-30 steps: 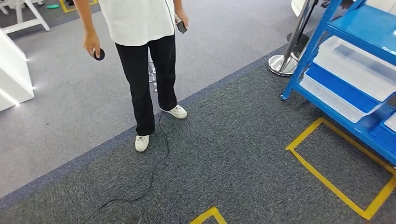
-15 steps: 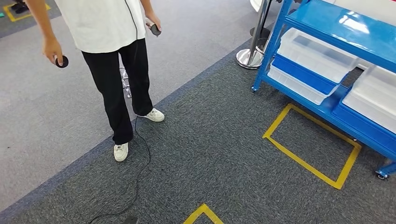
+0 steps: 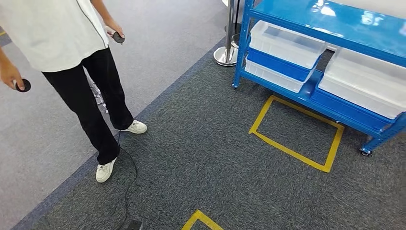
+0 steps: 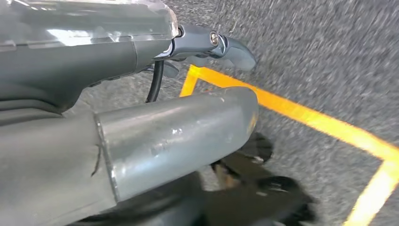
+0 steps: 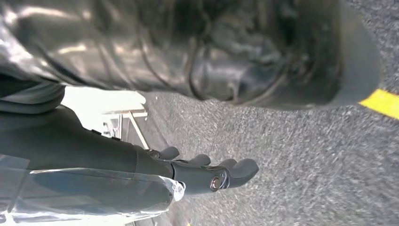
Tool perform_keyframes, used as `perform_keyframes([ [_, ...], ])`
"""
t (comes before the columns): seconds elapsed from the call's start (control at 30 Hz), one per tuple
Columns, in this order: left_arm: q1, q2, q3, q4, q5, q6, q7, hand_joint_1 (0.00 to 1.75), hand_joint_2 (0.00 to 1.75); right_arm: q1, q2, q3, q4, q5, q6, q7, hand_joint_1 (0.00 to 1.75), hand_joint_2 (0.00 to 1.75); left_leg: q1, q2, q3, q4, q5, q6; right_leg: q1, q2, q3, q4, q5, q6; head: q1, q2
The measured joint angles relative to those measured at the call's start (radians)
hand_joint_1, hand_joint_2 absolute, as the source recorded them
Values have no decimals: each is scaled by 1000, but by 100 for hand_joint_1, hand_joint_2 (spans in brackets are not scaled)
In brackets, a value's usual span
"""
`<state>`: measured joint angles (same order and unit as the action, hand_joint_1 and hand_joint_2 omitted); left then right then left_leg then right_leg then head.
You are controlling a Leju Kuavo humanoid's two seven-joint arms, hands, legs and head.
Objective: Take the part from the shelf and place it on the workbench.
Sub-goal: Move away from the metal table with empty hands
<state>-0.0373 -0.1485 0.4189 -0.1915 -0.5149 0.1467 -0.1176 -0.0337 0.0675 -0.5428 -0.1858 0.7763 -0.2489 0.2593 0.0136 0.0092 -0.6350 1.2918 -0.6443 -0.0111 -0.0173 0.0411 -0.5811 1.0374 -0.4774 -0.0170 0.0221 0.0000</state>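
A blue metal shelf (image 3: 330, 21) stands at the upper right of the head view, on wheels. Translucent white bins (image 3: 286, 44) sit on its lower level, a second one (image 3: 366, 79) further right. What lies in the bins is too unclear to tell. My left hand (image 4: 214, 44) hangs over the grey carpet, fingers stretched out and holding nothing. My right hand (image 5: 207, 172) also hangs over the carpet, fingers extended with nothing in them.
A person in a white shirt and black trousers (image 3: 91, 91) stands at the left, a round black controller (image 3: 23, 85) in each hand. A black cable (image 3: 128, 177) trails across the carpet. A yellow tape rectangle (image 3: 261, 120) marks the floor before the shelf; a chrome post base (image 3: 225, 55) stands beside it.
The whole picture has shifted: the camera has turned toward the shelf, which now shows more fully and nearer the middle. The person now stands at the left edge.
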Motion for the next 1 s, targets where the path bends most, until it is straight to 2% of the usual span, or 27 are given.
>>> perform_keyframes([
  [0.03, 1, -1, 1, 0, 0, 2, 4, 0, 0, 0, 0, -1, 0, 3, 2, 2, 0, 0, 0, -3, 6, -21, 27, 4, 2, 14, 1, 1, 0, 0, 0, 0],
  [0.07, 2, -1, 2, 0, 0, 4, 5, 0, 0, 0, 1, -2, 0, 7, 4, 4, 0, 0, -1, -10, 26, -75, 67, 10, 3, 28, 3, 1, 0, 0, 0, 0],
  [0.13, 2, 0, 5, 0, 1, 9, 5, 0, 0, -1, 6, -4, 0, 12, 8, 7, 0, 0, -1, -55, 78, -207, 132, 24, 4, 53, 3, 3, 1, 2, 0, 0],
  [0.2, 2, 3, 9, 0, 3, 11, 1, 0, 0, -2, 11, -4, 0, 13, 11, 7, 0, 0, -4, -87, 101, -268, 147, 31, 0, 75, -5, 3, 5, 11, 1, 0],
  [0.27, 0, 4, 11, 0, 1, 8, -1, 0, 0, 2, 13, -6, 0, 13, 12, 1, 0, 0, -5, -74, 105, -277, 149, 34, -3, 96, -11, -2, 12, 26, 0, 0],
  [0.3, -2, 3, 11, 0, -1, 6, -1, 0, 0, 4, 14, -7, 0, 13, 12, -4, 0, 0, -3, -61, 109, -286, 155, 38, -3, 86, -13, -2, 13, 31, 1, 0],
  [0.33, -2, 3, 11, 0, -3, 4, -2, 0, 0, 5, 16, -8, 0, 13, 12, -9, 0, 0, -1, -49, 112, -295, 161, 44, 0, 62, -17, 7, 5, 35, 2, 0],
  [0.4, -2, 2, 12, 0, -6, 1, -2, 0, 0, 1, 17, -9, 0, 13, 12, -15, 0, 0, 1, -19, 115, -308, 169, 52, 3, -6, -55, 85, -46, 40, 3, 0],
  [0.43, -1, 2, 12, 0, -8, 0, -2, 0, 0, -1, 17, -9, 0, 13, 12, -17, 0, 0, 0, -5, 114, -308, 169, 54, 3, -25, -87, 150, -81, 43, 4, 0],
  [0.47, 0, 2, 12, 0, -10, 0, -1, 0, 0, -4, 18, -9, 0, 13, 12, -19, 0, 0, 0, 10, 113, -308, 169, 54, 2, -32, -118, 214, -108, 47, 4, 0],
  [0.5, 0, 2, 12, 0, -12, -1, -1, 0, 0, -4, 18, -10, 0, 14, 12, -22, 0, 0, -1, 25, 112, -307, 168, 54, 0, -35, -136, 255, -119, 50, 4, 0],
  [0.53, 0, 2, 12, 0, -13, -1, -4, 0, 0, -3, 17, -10, 0, 15, 13, -23, 0, 0, 0, 38, 111, -306, 167, 53, -3, -37, -136, 261, -110, 53, 4, 0],
  [0.57, 0, 1, 12, 0, -13, -1, -10, 0, 0, -3, 17, -10, 0, 18, 14, -23, 0, 0, 0, 50, 112, -304, 165, 50, -5, -42, -115, 226, -85, 55, 4, 0],
  [0.6, -1, 0, 12, 0, -14, -1, -19, 0, 0, -2, 17, -10, 0, 22, 16, -22, 0, 0, 0, 61, 113, -302, 163, 47, -6, -55, -78, 162, -52, 56, 4, 0],
  [0.67, -2, -1, 12, 0, -15, -1, -36, 0, 0, -5, 18, -10, 0, 29, 19, -17, 0, 0, -4, 79, 114, -295, 154, 35, -4, -92, -11, 37, -10, 50, 3, 0],
  [0.7, -3, -1, 12, 0, -16, -1, -41, 0, 0, -7, 18, -10, 0, 31, 20, -16, 0, 0, -7, 88, 115, -291, 150, 28, -1, -102, 4, 6, -4, 44, 2, 0],
  [0.73, -5, -1, 13, 0, -18, -1, -43, 0, 0, -8, 19, -10, 0, 32, 20, -15, 0, 0, -10, 96, 116, -289, 146, 22, 2, -102, 6, -3, -6, 37, 0, 0],
  [0.8, -10, -1, 13, 0, -23, 0, -37, 0, 0, -7, 19, -10, 0, 33, 19, -20, 0, 0, -8, 105, 122, -287, 140, 11, 2, -80, 3, -1, -5, 22, -2, 0],
  [0.83, -11, -1, 13, 0, -26, 0, -31, 0, 0, -6, 20, -11, 0, 34, 18, -26, 0, 0, -6, 93, 121, -277, 131, 5, 1, -71, 3, -2, -4, 16, -2, 0],
  [0.87, -12, -1, 13, 0, -30, 0, -24, 0, 0, -7, 20, -11, 0, 34, 18, -32, 0, 0, -3, 71, 113, -251, 110, 0, -1, -62, 3, -3, -1, 10, -3, 0],
  [0.93, -9, -1, 13, 0, -36, 0, -11, 0, 0, -11, 20, -12, 0, 34, 16, -41, 0, 0, -1, 20, 64, -139, 44, -6, -1, -43, 0, -3, 2, 2, -4, 0],
  [0.97, -6, -1, 13, 0, -38, 0, -8, 0, 0, -12, 20, -13, 0, 34, 16, -44, 0, 0, -1, 8, 31, -69, 13, -6, 1, -32, -2, -3, 3, -1, -4, 0],
  [1.0, -4, -1, 13, 0, -39, 0, -5, 0, 0, -13, 20, -14, 0, 34, 16, -45, 0, 0, -1, 3, 4, -16, -3, -5, 3, -19, -3, -2, 4, -2, -4, 0],
])
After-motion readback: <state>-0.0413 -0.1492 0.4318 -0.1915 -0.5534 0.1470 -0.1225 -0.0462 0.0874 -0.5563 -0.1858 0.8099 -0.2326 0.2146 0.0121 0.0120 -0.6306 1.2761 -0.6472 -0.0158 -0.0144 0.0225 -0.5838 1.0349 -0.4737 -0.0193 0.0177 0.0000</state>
